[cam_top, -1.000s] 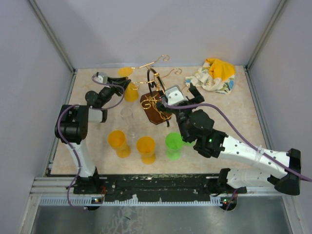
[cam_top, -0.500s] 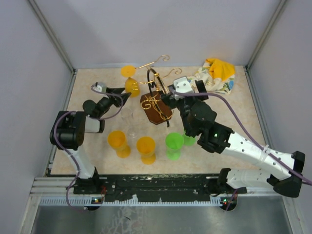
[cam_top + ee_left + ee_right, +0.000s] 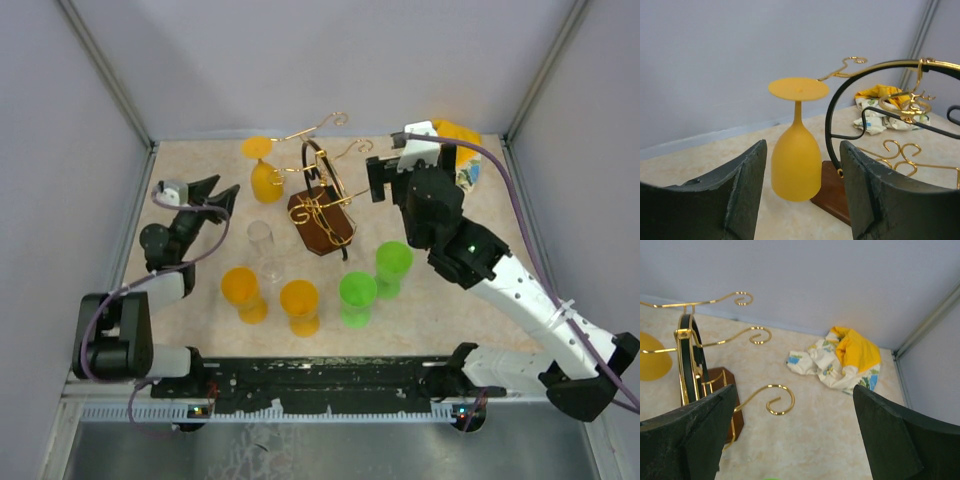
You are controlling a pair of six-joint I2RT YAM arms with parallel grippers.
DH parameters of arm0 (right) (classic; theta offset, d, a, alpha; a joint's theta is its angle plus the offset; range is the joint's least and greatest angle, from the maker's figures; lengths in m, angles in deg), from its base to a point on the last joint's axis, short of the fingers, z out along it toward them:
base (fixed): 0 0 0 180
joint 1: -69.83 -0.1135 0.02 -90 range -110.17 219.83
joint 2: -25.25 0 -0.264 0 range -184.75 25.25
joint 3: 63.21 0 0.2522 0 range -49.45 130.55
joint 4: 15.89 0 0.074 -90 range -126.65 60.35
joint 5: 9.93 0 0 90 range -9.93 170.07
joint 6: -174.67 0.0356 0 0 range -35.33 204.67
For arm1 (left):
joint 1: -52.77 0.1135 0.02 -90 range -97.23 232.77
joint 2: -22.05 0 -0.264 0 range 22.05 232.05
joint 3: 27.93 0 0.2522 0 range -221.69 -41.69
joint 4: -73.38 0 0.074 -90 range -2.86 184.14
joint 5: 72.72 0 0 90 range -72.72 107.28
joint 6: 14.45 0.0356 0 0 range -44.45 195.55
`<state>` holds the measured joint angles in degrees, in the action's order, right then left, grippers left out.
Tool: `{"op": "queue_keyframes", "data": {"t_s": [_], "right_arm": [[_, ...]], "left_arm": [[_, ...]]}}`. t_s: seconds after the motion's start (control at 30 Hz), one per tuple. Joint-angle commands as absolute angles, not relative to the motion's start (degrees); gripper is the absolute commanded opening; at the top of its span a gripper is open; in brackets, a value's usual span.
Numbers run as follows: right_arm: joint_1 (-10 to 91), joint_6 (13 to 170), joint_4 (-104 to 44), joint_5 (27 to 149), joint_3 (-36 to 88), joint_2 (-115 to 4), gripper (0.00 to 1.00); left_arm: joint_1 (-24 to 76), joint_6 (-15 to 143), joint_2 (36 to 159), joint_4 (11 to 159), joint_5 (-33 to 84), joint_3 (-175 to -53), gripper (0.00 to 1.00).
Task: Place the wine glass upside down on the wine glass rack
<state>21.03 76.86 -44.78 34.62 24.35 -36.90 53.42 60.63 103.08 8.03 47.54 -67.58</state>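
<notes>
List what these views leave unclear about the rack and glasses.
Left wrist: rack base partly behind the left fingers; the yellow glass foot hides how it hangs on the rack.
Right wrist: yellow glass cut off by the left edge.
Top: clear glass too faint for detail.

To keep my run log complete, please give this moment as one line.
orange wine glass: upside down at wine glass rack arm | left hand: open, clear of glass | right hand: open, empty
</notes>
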Motion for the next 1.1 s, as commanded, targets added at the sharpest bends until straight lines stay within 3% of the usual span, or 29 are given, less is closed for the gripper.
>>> {"op": "queue_keyframes", "data": {"t_s": [0.0, 0.2, 0.63, 0.83, 1.07], "right_arm": [[27.6, 87.2, -54.9, 39.1, 26.3, -36.1, 0.99], [32.8, 94.4, -58.1, 43.3, 19.6, -31.5, 0.99], [32.8, 102.5, -65.5, 50.1, 14.5, -29.2, 0.93], [32.8, 102.8, -71.4, 54.7, 22.5, -30.7, 0.91], [30.4, 99.8, -77.9, 58.1, 41.3, -38.5, 0.90]], "left_arm": [[53.6, 62.6, 94.9, 30.0, 41.2, -72.8, 0.65], [53.5, 59.3, 90.3, 53.7, 38.4, -86.6, 0.63], [53.5, 56.0, 91.8, 82.2, 40.6, -105.1, 0.66], [53.4, 58.2, 91.7, 91.9, 41.9, -108.1, 0.67], [53.3, 60.0, 92.9, 96.0, 41.4, -109.4, 0.67]]}}
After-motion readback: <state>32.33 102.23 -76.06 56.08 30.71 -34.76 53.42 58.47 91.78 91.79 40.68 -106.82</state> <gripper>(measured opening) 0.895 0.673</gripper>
